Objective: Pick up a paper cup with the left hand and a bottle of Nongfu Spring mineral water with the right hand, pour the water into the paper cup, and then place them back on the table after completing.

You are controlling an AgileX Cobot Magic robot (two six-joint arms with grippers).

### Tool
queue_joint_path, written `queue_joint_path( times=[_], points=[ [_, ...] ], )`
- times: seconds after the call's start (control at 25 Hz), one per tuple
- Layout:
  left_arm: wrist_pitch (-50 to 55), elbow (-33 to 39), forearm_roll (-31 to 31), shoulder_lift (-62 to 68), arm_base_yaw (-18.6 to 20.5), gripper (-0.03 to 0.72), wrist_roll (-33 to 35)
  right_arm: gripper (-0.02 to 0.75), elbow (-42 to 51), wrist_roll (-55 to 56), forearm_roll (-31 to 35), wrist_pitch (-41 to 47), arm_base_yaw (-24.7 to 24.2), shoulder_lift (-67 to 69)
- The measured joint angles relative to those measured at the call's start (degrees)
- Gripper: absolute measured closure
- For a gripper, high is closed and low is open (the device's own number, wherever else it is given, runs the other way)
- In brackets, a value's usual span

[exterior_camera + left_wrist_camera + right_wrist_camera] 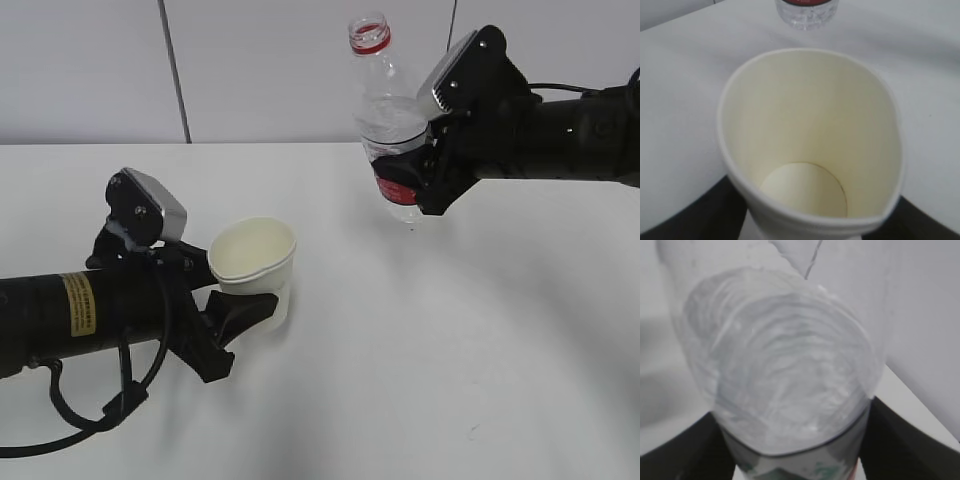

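My left hand's gripper (245,308) is shut on a white paper cup (254,262), squeezing its rim oval and holding it just above the table (450,350). In the left wrist view the cup (810,135) looks empty inside. My right hand's gripper (405,185) is shut on a clear Nongfu Spring bottle (388,110) with a red label and red neck ring, cap off, held upright in the air at the back right. The right wrist view shows the bottle (780,375) filling the frame between the black fingers (675,450). The bottle's base also shows in the left wrist view (806,11).
A pale wall with a dark vertical seam (175,70) stands behind the table. Black cables (90,410) hang under my left arm near the front edge.
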Motion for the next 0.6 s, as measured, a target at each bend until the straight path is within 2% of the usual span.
queue_joint_path(
  times=[0.36, 0.6],
  points=[
    [-5.08, -0.17, -0.67, 4.83, -0.79, 0.282, 0.0, 0.256, 0.0, 2.51, -2.83, 1.38, 0.0, -1.04],
    [-5.7, -0.42, -0.96, 4.83, -0.84, 0.282, 0.0, 0.256, 0.0, 2.75, -8.91, 1.48, 0.0, -1.04]
  ],
)
